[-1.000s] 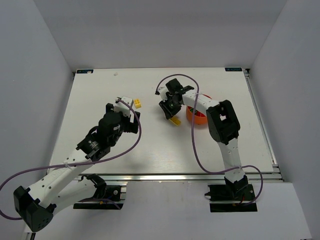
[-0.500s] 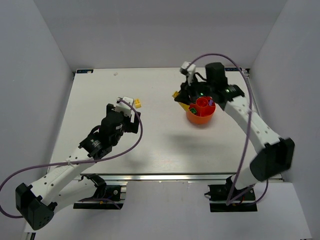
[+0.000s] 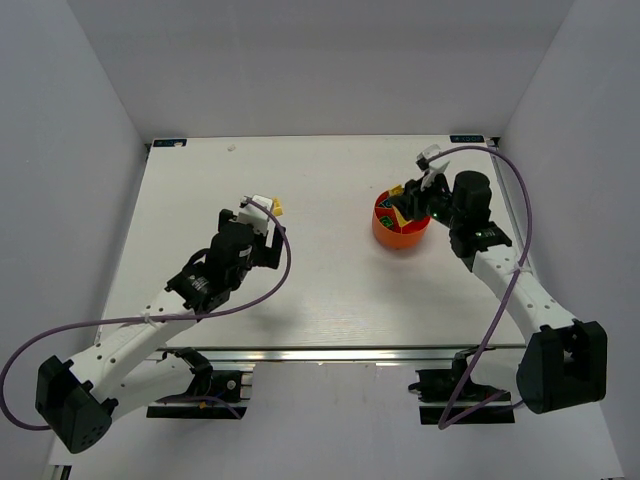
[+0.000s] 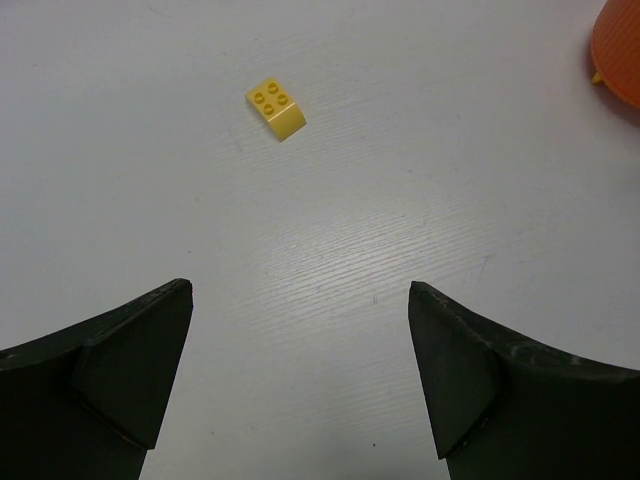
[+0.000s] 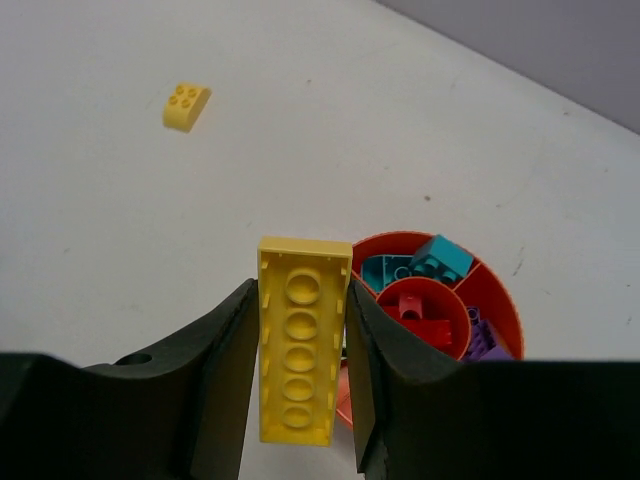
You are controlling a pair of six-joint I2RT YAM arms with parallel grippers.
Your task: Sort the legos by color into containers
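The white tabletop [image 3: 330,290] carries everything. The right arm [image 3: 515,285] reaches forward-left to the bowl [image 3: 395,238]. The right jaws are clenched on a long yellow brick [image 5: 300,340], its long axis across the fingers and hollow underside up, over the bowl's rim. The left arm [image 3: 215,265] stretches diagonally. The left jaws are spread wide, and a small yellow brick [image 4: 277,107] lies on the tabletop ahead of them, apart, studs up.

A long yellow brick [image 5: 303,340], hollow underside showing, is clamped on end in the right gripper [image 5: 300,300], close by the round orange-red bowl [image 5: 505,300]. Its compartments hold teal bricks [image 5: 425,265], a red brick [image 5: 425,325] and purple bricks [image 5: 480,335]. A small yellow four-stud brick [image 4: 277,106] lies studs up on the table [image 4: 420,200], well apart from the bowl.
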